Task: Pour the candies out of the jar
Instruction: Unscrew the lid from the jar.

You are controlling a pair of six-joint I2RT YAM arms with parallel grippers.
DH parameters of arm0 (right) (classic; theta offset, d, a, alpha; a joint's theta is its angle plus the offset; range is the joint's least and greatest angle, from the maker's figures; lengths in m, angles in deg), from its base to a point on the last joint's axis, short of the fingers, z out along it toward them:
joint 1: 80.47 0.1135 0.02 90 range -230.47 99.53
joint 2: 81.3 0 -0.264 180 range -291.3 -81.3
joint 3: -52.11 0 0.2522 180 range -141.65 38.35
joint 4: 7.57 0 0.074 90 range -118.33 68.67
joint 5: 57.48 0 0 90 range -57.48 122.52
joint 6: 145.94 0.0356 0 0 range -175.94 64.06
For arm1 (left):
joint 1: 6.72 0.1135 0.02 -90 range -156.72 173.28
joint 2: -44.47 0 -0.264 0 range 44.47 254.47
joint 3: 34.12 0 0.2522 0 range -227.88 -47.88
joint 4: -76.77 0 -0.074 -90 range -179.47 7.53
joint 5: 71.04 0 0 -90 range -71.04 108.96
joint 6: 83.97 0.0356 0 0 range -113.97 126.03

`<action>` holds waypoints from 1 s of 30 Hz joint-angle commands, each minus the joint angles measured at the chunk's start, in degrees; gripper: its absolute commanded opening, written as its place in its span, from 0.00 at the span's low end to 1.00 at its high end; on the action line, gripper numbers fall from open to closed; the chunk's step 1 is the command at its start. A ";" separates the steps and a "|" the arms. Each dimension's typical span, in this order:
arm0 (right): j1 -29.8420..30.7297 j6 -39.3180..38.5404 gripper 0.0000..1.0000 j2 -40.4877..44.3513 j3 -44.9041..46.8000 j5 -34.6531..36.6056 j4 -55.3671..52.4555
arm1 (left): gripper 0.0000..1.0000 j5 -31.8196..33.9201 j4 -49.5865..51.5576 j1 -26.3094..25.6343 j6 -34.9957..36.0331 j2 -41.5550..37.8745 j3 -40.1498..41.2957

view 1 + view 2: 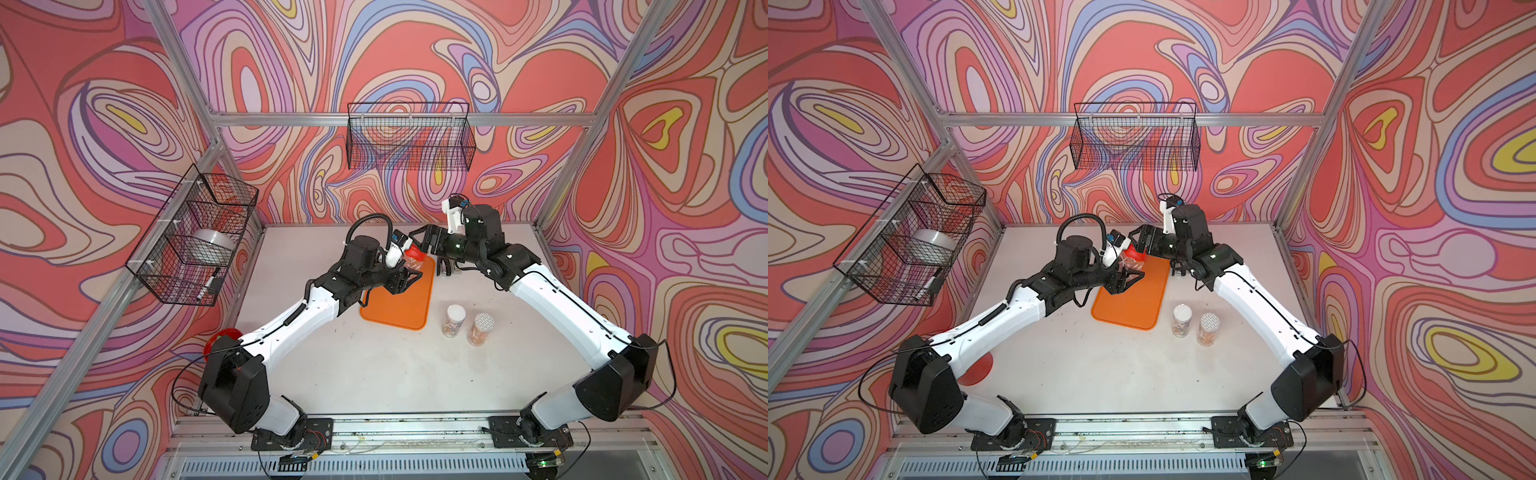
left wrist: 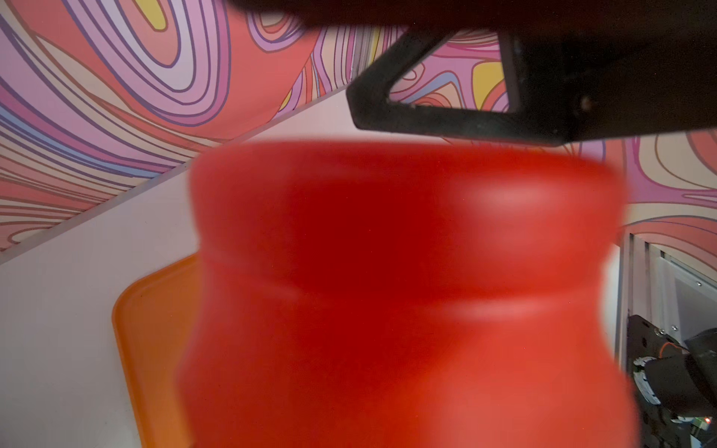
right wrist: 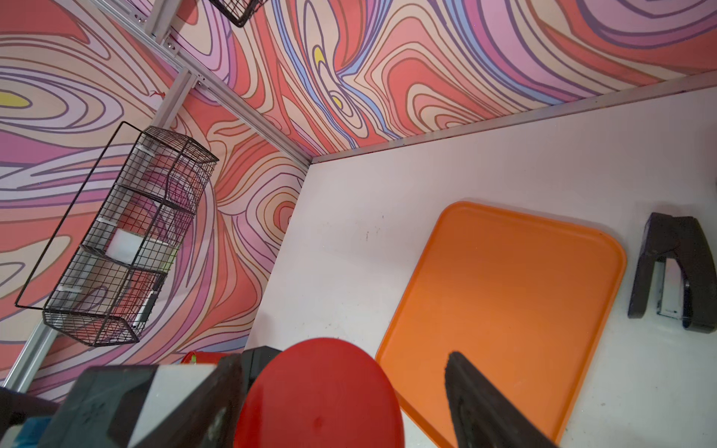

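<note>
My left gripper (image 1: 405, 277) is shut on a clear jar (image 1: 409, 262), holding it tilted above the far end of the orange tray (image 1: 399, 309). Faint orange contents, the candies (image 1: 1133, 263), show through its wall. The jar's red lid (image 1: 415, 252) fills the left wrist view (image 2: 388, 291), hiding my left fingers there. My right gripper (image 1: 420, 242) is at the lid from the far side and is open. In the right wrist view the red lid (image 3: 322, 399) lies between its fingers (image 3: 477, 407), with a gap showing on one side.
Two closed jars stand right of the tray, one white-lidded (image 1: 454, 320), one with a patterned silver lid (image 1: 482, 328). A black stapler (image 3: 675, 271) lies right of the tray's far half. A loose red lid (image 1: 224, 338) lies at the table's left edge. Wire baskets hang on the left wall (image 1: 195, 241) and back wall (image 1: 409, 137).
</note>
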 commanded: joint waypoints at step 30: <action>1.09 -5.96 0.56 6.90 8.84 -5.88 6.37 | 0.00 -14.36 -7.92 2.36 -6.90 -1.76 -0.34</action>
